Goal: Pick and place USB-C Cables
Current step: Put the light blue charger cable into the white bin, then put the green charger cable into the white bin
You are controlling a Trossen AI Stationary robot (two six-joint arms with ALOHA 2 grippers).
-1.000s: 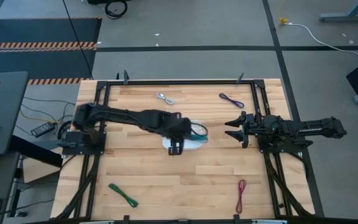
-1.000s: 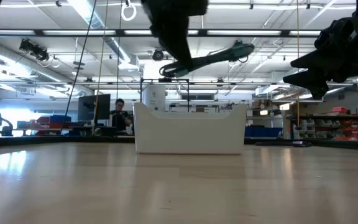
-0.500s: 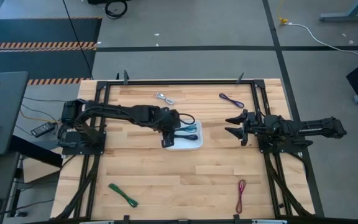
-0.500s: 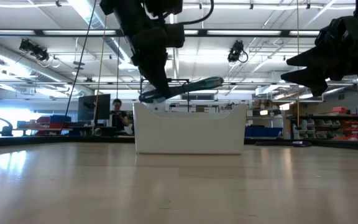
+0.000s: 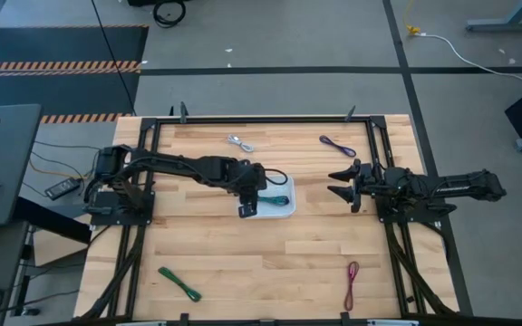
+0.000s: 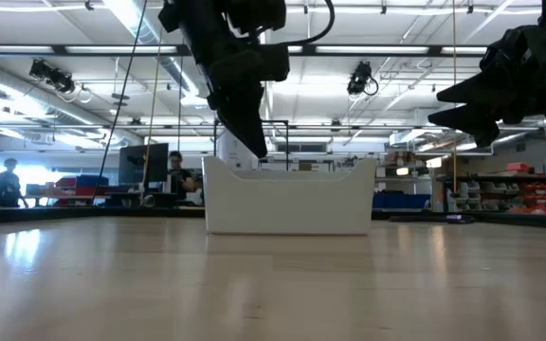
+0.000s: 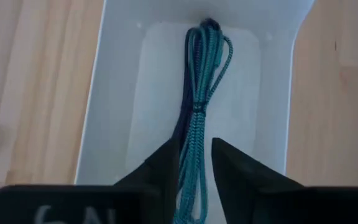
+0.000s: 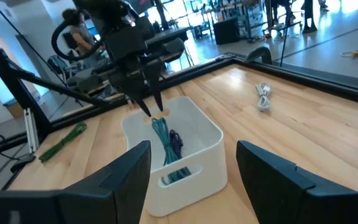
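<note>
My left gripper (image 5: 250,201) (image 7: 196,165) reaches down into a white bin (image 5: 290,210) (image 6: 287,204) at the table's middle, opening around the teal cable (image 5: 278,199) (image 8: 166,146). A purple cable (image 8: 174,142) lies on the bin floor beside the teal one. My right gripper (image 5: 336,186) (image 8: 193,149) waits open above the table, right of the bin. On the bare table lie a silver-white cable (image 5: 238,142), a second purple cable (image 5: 337,145), a green cable (image 5: 179,283) and a dark red cable (image 5: 352,285). My left gripper is letting go of the teal cable, which lies between its two fingers (image 7: 166,168). The fingers come from above, pointing down into the bin, and lie along the bundle. The whole cable lies on the bin floor.
Black frame rails (image 5: 374,154) run along the table's far edge and both sides. Bare wood lies on the table's near half between the green and dark red cables. People (image 6: 180,175) show in the room beyond the table.
My left gripper has moved from over the bin's near edge down into the bin. The teal cable, which stuck out level above the bin, has gone down with it and now lies inside, hidden in the low view.
</note>
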